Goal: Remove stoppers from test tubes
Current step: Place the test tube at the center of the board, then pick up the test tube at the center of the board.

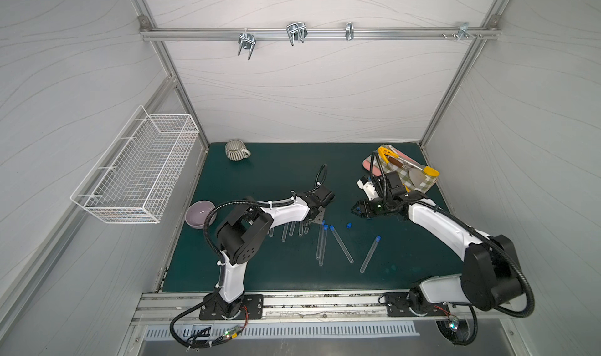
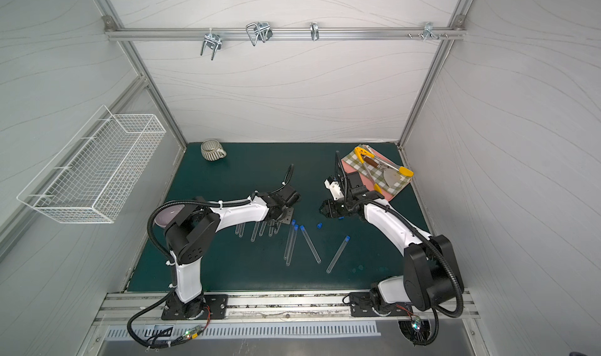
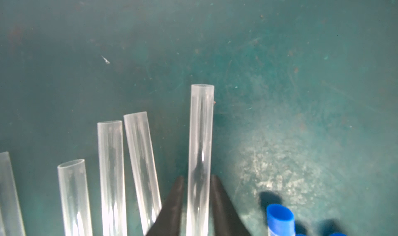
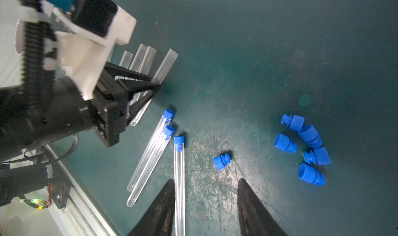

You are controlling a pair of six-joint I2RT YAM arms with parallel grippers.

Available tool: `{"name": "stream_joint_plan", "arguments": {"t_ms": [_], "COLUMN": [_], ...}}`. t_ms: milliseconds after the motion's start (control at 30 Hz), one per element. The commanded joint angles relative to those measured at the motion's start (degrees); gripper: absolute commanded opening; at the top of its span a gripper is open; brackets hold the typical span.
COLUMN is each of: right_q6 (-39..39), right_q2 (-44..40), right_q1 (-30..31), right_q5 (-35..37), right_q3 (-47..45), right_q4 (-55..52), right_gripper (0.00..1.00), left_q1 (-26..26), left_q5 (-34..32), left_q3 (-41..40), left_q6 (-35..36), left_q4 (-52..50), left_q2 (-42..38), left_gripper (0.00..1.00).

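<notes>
Left gripper (image 3: 198, 179) has its dark fingers sitting either side of a bare clear plastic test tube (image 3: 201, 127) with an open mouth and no plug. They're snug against it, but I honestly can't tell if they're pinching or just clear.

That tube ends a row of unplugged clear tubes (image 1: 284, 234) just below centre in a top view, on the dark green mat (image 1: 260, 182).

Right gripper (image 4: 206, 181) has its fingers spread wide and empty. Four capped tubes (image 1: 341, 244) with bright blue stoppers lie at lower centre. One loose blue stopper (image 4: 221, 161) sits near a heap of five more (image 4: 310, 134).

My worry is that the round tube rolls into the capped ones once it's let go. One right finger is also just beside a capped tube (image 4: 179, 181), so a sloppy reach could knock it away.
</notes>
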Motion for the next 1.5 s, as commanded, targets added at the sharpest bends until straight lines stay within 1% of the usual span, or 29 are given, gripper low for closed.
{"name": "stream_joint_plan", "arguments": {"t_ms": [0, 167, 300, 467, 533, 633, 733, 867, 1200, 1467], "right_q6": [-0.96, -0.80, -0.74, -0.50, -0.28, 0.73, 2.06, 2.99, 3.28, 3.18], "right_q2": [-2.83, -5.87, -7.82, -11.10, -11.83, -12.45, -12.61, -12.46, -11.77, -11.69], "right_q1": [0.35, 0.31, 0.39, 1.00, 0.96, 1.01, 1.25, 1.97, 2.16, 1.70], "right_q5": [0.16, -0.43, -1.44, -4.68, -5.85, -7.29, -8.46, -8.81, -8.34, -8.03], "right_q3": [1.33, 0.53, -0.79, -4.54, -5.63, -6.59, -7.42, -8.23, -9.89, -10.19], "right_q4": [-3.50, -4.85, -5.84, -4.20, -3.76, -2.92, -1.64, -0.44, 1.14, 1.59], "right_gripper": [0.50, 0.54, 0.57, 0.68, 0.73, 0.79, 0.81, 0.84, 0.88, 0.89], "left_q1": [0.37, -0.16, -0.98, -2.89, -3.94, -5.70, -7.02, -7.37, -8.16, -8.24], "left_q5": [-0.81, -0.70, -0.09, 2.56, 3.77, 4.80, 5.25, 6.40, 8.33, 8.13], "left_q3": [1.98, 2.27, 0.05, -4.06, -5.54, -6.86, -7.33, -8.33, -8.65, -8.40], "left_q6": [-0.88, 0.62, 0.96, -0.21, -1.21, -2.41, -3.28, -4.27, -5.85, -6.16], "left_q4": [-1.35, -3.15, -4.33, -4.97, -4.63, -4.18, -3.73, -2.52, -0.80, -0.64], "left_q2": [-1.39, -5.08, -9.41, -14.79, -16.15, -17.28, -17.06, -15.81, -11.94, -9.64], "left_gripper": [0.34, 0.35, 0.36, 0.37, 0.38, 0.38, 0.39, 0.40, 0.43, 0.43]}}
